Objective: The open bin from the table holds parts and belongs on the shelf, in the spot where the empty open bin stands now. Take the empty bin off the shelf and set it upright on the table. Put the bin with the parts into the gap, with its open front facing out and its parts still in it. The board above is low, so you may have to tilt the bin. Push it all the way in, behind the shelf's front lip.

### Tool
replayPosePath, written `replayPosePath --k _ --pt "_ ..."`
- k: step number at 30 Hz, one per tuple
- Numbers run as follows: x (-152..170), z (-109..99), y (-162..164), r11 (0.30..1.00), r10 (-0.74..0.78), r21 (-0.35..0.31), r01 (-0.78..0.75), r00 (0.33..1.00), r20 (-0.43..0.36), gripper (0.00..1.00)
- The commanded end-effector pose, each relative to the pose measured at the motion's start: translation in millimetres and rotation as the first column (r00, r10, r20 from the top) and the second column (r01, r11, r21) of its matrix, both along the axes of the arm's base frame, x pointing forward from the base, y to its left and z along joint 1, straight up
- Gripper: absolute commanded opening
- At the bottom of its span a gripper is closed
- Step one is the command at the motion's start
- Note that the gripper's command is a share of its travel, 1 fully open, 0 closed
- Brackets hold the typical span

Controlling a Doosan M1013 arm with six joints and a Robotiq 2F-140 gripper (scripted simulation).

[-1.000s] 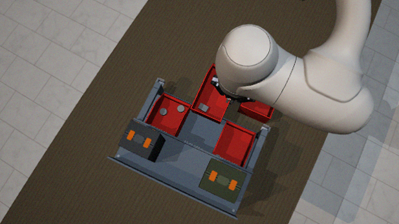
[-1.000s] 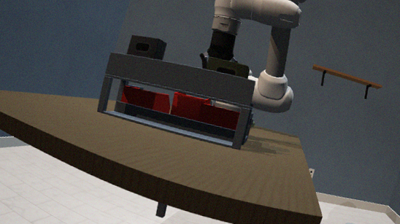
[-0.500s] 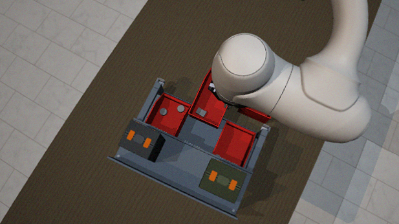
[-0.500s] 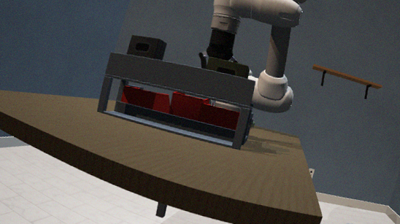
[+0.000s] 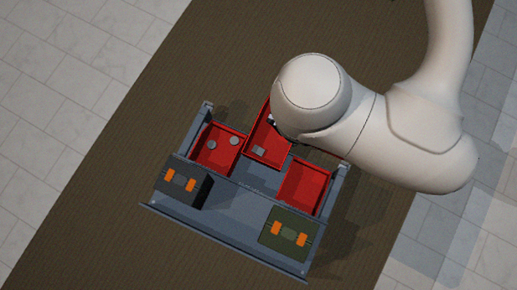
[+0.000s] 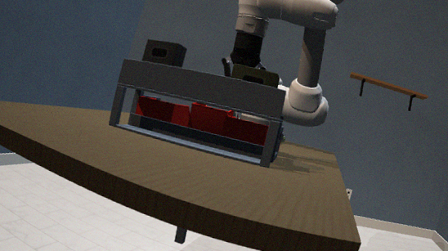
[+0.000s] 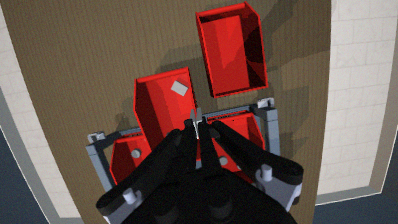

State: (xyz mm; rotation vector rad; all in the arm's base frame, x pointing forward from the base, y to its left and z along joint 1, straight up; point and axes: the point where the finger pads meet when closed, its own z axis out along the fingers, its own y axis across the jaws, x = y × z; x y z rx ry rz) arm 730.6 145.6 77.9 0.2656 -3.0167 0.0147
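Glossy red rectangular bin with parts (image 5: 266, 144), one grey block (image 5: 259, 150) inside, lies partway into the grey shelf's (image 5: 225, 221) middle gap, between two red bins. The black gripper (image 7: 198, 125) is clamped on its thin side wall; the empty bin (image 7: 231, 50) stands upright on the wood-grain table (image 7: 90, 65).

dark blue-grey walls (image 6: 55, 8); pale tiled floor (image 6: 59, 232); small wooden wall shelf (image 6: 388, 86) on black brackets
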Motion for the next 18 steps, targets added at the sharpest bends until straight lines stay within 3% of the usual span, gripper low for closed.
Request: replayPosePath --k 1,18 --pt "2 0 0 1.0 0.0 0.0 0.0 1.0 0.0 0.1" --pt "14 0 2 1.0 0.0 0.0 0.0 1.0 0.0 0.1"
